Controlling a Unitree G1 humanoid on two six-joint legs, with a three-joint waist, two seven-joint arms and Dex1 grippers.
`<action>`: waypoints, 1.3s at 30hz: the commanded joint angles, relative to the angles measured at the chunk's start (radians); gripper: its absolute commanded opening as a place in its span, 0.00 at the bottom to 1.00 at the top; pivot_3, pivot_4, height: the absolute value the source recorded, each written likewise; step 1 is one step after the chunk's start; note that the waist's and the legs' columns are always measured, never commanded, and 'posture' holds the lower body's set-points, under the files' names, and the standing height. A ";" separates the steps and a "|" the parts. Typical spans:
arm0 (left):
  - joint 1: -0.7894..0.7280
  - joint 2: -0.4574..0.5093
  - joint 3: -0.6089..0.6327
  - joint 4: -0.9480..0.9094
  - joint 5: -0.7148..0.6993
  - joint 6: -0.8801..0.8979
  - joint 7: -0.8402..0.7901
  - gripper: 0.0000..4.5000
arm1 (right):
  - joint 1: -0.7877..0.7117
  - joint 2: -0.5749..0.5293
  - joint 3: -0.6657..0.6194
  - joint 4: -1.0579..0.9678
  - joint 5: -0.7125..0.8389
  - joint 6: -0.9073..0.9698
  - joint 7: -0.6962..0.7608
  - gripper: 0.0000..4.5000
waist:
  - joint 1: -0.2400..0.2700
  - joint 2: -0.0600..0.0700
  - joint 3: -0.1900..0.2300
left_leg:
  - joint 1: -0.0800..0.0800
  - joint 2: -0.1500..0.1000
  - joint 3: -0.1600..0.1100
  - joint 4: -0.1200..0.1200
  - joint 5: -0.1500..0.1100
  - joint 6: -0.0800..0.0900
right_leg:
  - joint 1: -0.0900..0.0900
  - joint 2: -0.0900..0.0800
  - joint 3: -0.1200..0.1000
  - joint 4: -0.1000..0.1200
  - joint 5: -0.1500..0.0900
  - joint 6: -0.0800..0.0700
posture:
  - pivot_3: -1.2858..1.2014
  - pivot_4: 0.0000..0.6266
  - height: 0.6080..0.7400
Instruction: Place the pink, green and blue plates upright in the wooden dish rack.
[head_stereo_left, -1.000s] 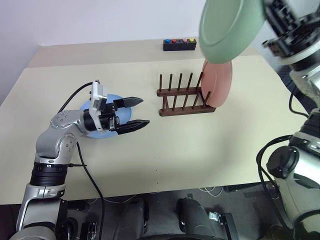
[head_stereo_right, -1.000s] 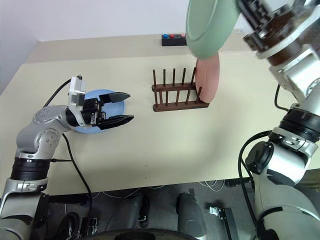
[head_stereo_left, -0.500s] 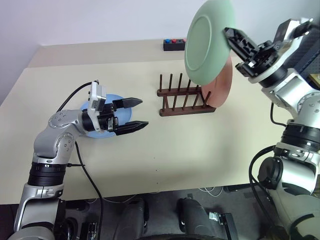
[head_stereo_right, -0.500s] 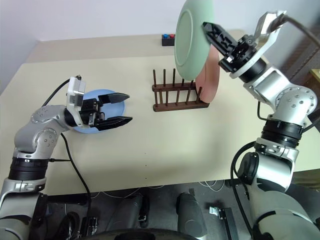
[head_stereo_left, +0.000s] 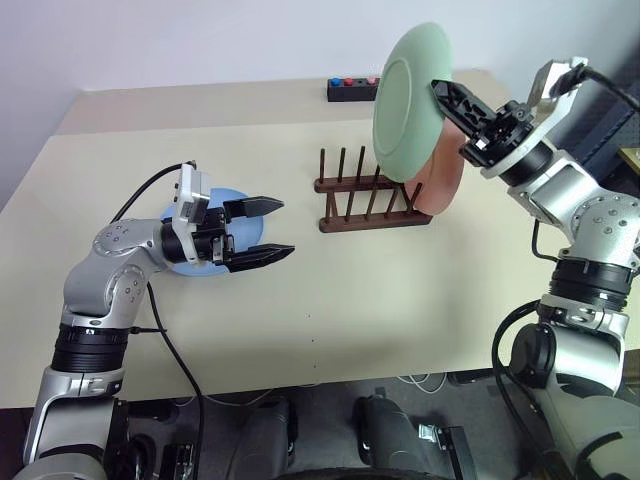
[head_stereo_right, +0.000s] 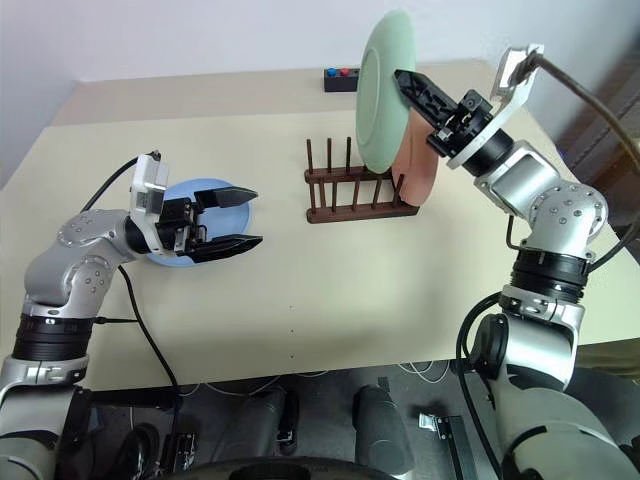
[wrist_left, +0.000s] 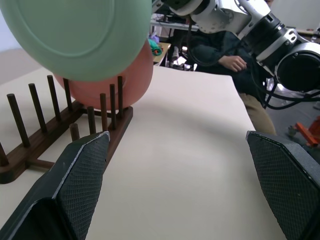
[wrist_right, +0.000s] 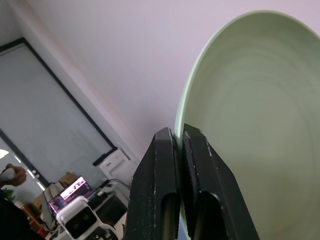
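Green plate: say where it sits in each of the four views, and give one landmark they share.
Left eye view: green plate upper right, held upright above the wooden dish rack.
Right eye view: top centre-right, above the rack.
Left wrist view: top left corner.
Right wrist view: right half.
Shared landmark: the pink plate behind it, in three of them.

Beige table against pale wall. Dark floor at near edge, cables there. Seated person beyond far-right table end.

Left gripper agape, right gripper pinched.
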 joint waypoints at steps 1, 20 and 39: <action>-0.007 0.008 0.022 -0.034 -0.007 -0.016 -0.003 1.00 | -0.006 -0.003 -0.007 -0.018 -0.007 -0.024 0.022 0.01 | 0.000 0.000 0.000 | 0.000 0.000 0.000 0.000 0.000 0.000 | 0.000 0.000 0.000 0.000 0.000 0.000 | 0.52 0.24 1.00; 0.000 0.004 0.024 -0.042 -0.011 -0.014 0.006 1.00 | 0.022 0.014 0.019 0.002 -0.064 -0.036 0.052 0.01 | 0.000 0.000 0.000 | 0.000 0.000 0.000 0.000 0.000 0.000 | 0.000 0.000 0.000 0.000 0.000 0.000 | 0.52 0.24 1.00; 0.004 0.003 0.021 -0.048 -0.012 -0.011 0.004 1.00 | 0.060 0.034 0.033 -0.031 -0.101 -0.044 0.031 0.33 | 0.000 0.000 0.000 | 0.000 0.000 0.000 0.000 0.000 0.000 | 0.000 0.000 0.000 0.000 0.000 0.000 | 0.52 0.24 1.00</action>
